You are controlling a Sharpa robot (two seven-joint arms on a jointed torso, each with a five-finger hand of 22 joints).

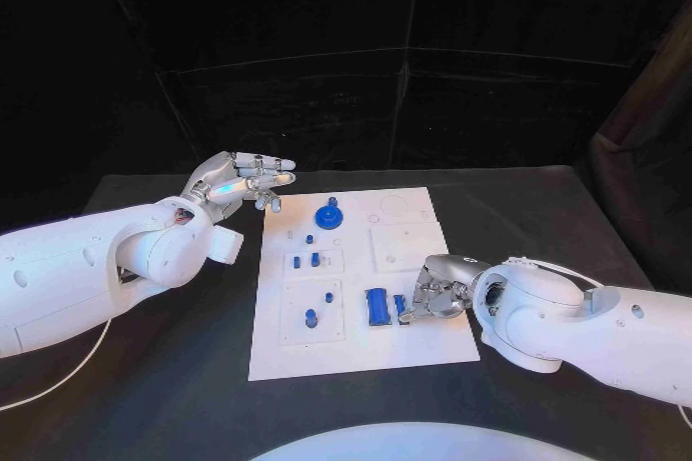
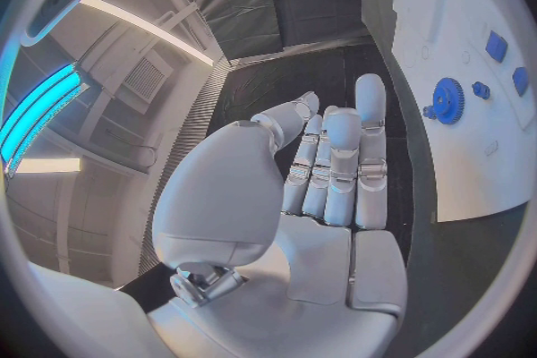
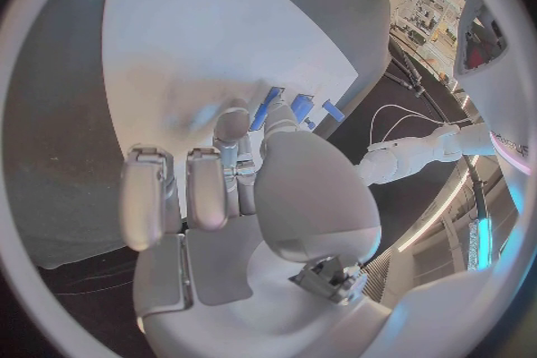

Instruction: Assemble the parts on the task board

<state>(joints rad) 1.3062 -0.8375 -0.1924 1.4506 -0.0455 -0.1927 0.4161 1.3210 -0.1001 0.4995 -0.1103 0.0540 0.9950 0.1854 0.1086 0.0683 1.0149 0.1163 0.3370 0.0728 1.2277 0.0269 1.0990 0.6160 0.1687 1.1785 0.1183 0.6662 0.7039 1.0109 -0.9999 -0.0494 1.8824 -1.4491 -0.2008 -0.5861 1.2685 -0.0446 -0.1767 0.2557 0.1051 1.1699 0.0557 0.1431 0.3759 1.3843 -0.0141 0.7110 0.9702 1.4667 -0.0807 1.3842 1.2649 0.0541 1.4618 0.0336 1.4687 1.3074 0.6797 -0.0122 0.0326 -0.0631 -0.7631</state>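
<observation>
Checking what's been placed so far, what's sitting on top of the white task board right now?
On the task board: a blue gear at the far end, small blue pieces mid-board, a long blue block near the right robot hand. Anything beneath that hand is hidden.

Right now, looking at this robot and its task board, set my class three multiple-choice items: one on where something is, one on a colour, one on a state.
1. Where does the gear sit on the task board?
A. near the far edge
B. at the near right corner
C. off the board, on the black table

2. What colour are the parts by the right hand?
A. red
B. blue
C. yellow

3. How is the left hand?
A. gripping the gear
C. pressing flat on the board
B. raised beside the board, holding nothing

Key: 1 A, the gear lies at the board's far end in the head view. 2 B, the pieces show blue against the white plate. 3 B, the left wrist view shows its fingers bare, off the board.
</observation>
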